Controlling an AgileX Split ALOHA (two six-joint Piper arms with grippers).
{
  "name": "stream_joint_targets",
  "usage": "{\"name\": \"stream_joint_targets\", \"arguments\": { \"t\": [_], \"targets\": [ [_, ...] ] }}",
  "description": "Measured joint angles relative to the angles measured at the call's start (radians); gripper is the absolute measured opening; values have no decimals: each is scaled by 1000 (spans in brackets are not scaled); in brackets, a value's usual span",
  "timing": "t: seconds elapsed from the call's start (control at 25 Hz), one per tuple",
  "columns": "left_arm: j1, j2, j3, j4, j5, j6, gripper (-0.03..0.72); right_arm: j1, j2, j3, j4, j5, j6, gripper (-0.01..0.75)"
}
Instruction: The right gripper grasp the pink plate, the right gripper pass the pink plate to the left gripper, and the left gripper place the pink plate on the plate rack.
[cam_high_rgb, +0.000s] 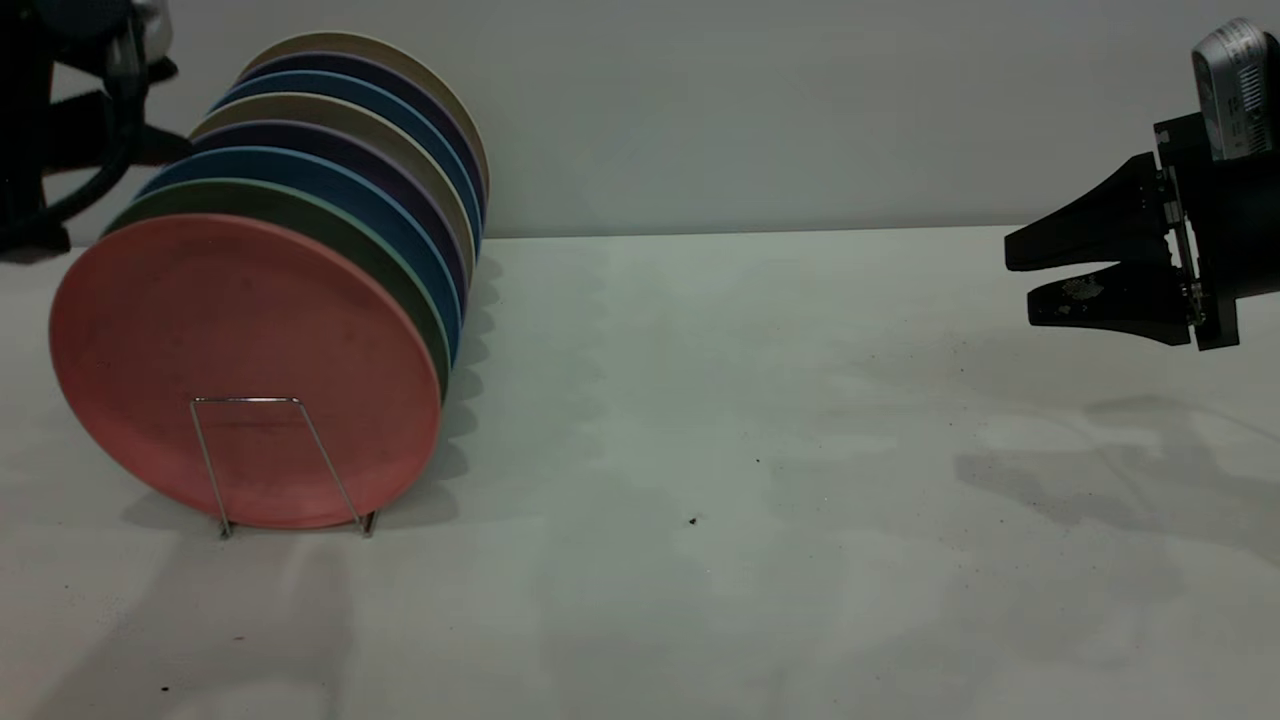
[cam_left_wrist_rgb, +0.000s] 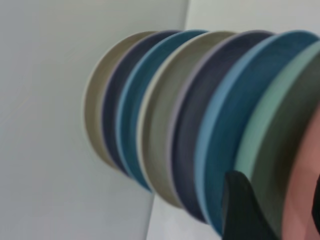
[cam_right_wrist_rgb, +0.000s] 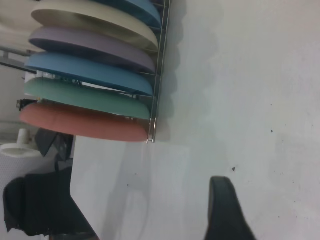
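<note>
The pink plate stands on edge at the front of the plate rack, leaning on the mint-green plate behind it. It also shows in the left wrist view and the right wrist view. My left gripper is at the far upper left, by the top rims of the plates. It is open, its fingers clear of the green and pink rims. My right gripper hovers at the far right above the table, open and empty. Only one of its fingers shows in its wrist view.
Several more plates, blue, purple, beige and navy, fill the rack behind the green one. The rack's wire side runs along the row. The white table stretches between the rack and my right gripper. A grey wall stands behind.
</note>
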Motion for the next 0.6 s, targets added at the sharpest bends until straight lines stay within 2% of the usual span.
{"name": "stream_joint_targets", "arguments": {
  "t": [0.2, 0.4, 0.6],
  "targets": [
    [0, -7, 0, -22, -72, 0, 398, 0, 0, 0, 3, 11, 21, 475],
    [-18, -86, 0, -27, -77, -33, 399, 0, -39, 0, 72, 37, 40, 451],
    [-32, -212, 0, -101, -73, -180, 383, 15, -208, 0, -32, 45, 64, 438]
  ]
}}
